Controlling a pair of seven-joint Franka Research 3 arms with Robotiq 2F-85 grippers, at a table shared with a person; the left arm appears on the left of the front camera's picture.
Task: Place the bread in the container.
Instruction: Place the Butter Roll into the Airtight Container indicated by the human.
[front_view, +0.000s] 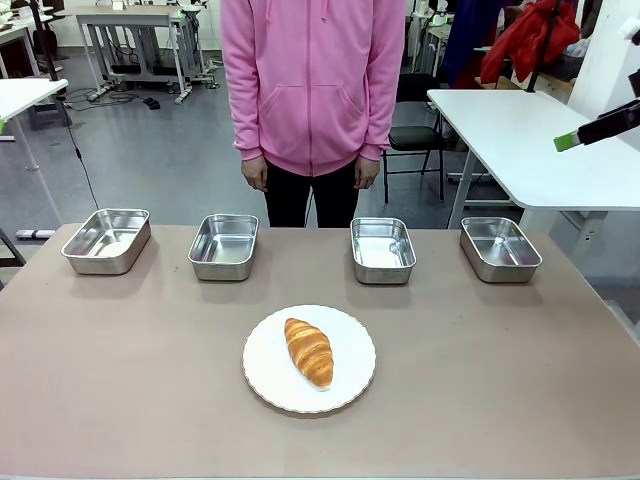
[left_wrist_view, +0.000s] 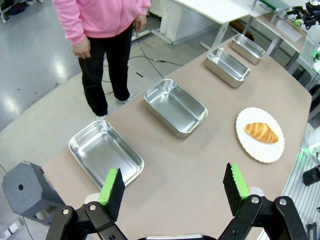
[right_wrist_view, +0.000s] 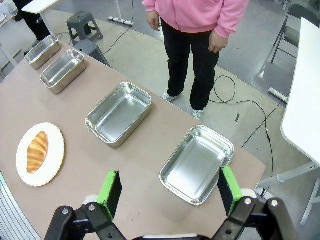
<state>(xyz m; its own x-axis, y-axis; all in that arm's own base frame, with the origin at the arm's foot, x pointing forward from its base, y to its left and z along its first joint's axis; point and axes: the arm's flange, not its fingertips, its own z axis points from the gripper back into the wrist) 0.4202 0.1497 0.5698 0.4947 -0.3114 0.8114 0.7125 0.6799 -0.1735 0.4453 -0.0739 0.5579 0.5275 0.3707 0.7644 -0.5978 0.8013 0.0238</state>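
**Left gripper** (left_wrist_view: 172, 192): jaws stood wide apart with nothing between them, raised above the left end of the table (front_view: 120, 350).

**Far-left tray** (front_view: 106, 240), **second tray** (front_view: 223, 246), **third tray** (front_view: 383, 250), **far-right tray** (front_view: 500, 249): four matching stainless-steel trays stood in a row along the table's far side. Each was apart from its neighbours and bare inside. Which one was meant as the container could not be told.

**White plate** (front_view: 262, 375): sat near the table's middle, on the robot's side of the row.

**Croissant** (front_view: 309, 351): lay on the plate, untouched, well apart from both grippers.

**Right gripper** (right_wrist_view: 170, 192): jaws were likewise spread and empty, held high off the right end.

**Person's hands** (front_view: 255, 173): hung down behind the row, clear of the table.

**Status**: no step looked done. The reach, pickup, carry to a tray and release were all judged outstanding.
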